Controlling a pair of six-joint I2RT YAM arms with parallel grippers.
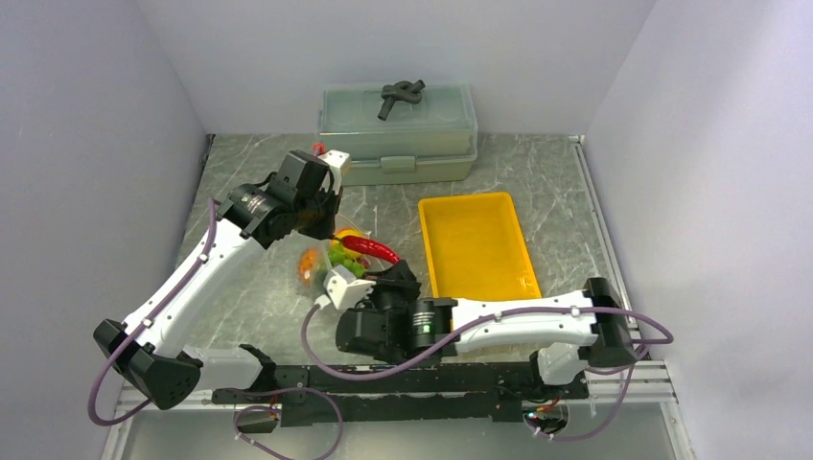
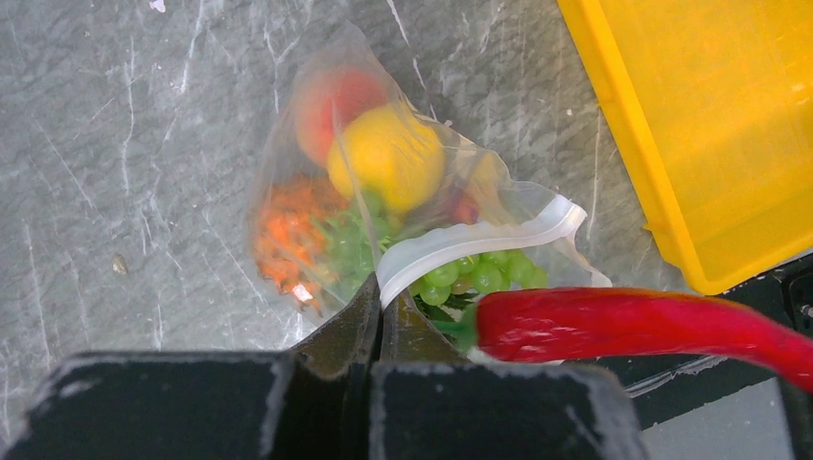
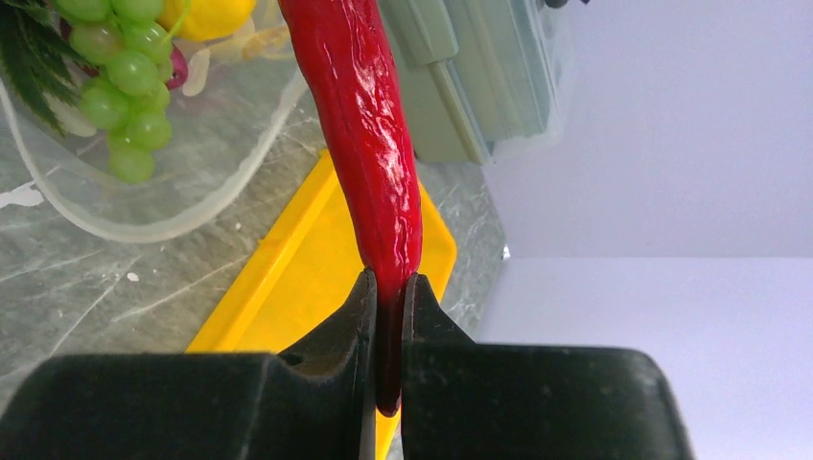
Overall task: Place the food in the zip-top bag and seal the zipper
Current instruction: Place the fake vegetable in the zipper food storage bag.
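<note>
Overhead, the zip-top bag (image 1: 321, 264) lies on the table (image 1: 537, 182) left of the yellow tray (image 1: 476, 244), the red chili (image 1: 369, 249) at its mouth. Left wrist: left jaws, closed tight, pinch the zipper (image 2: 479, 237); lemon (image 2: 388, 153), grapes (image 2: 479, 273) and peach (image 2: 326, 101) sit inside. Right wrist: right jaws clamp the red chili's tip.

I count one zip-top bag (image 2: 278, 144), one yellow tray (image 1: 475, 244), one lidded box (image 1: 403, 163) and one dark knotted object (image 1: 401, 95). Of food I see one red chili (image 2: 614, 321), one lemon (image 2: 388, 158), one peach (image 2: 321, 105), one grape bunch (image 2: 479, 273) and one pineapple (image 2: 283, 235). My grippers are two: left gripper (image 2: 382, 302), right gripper (image 3: 386, 287).
</note>
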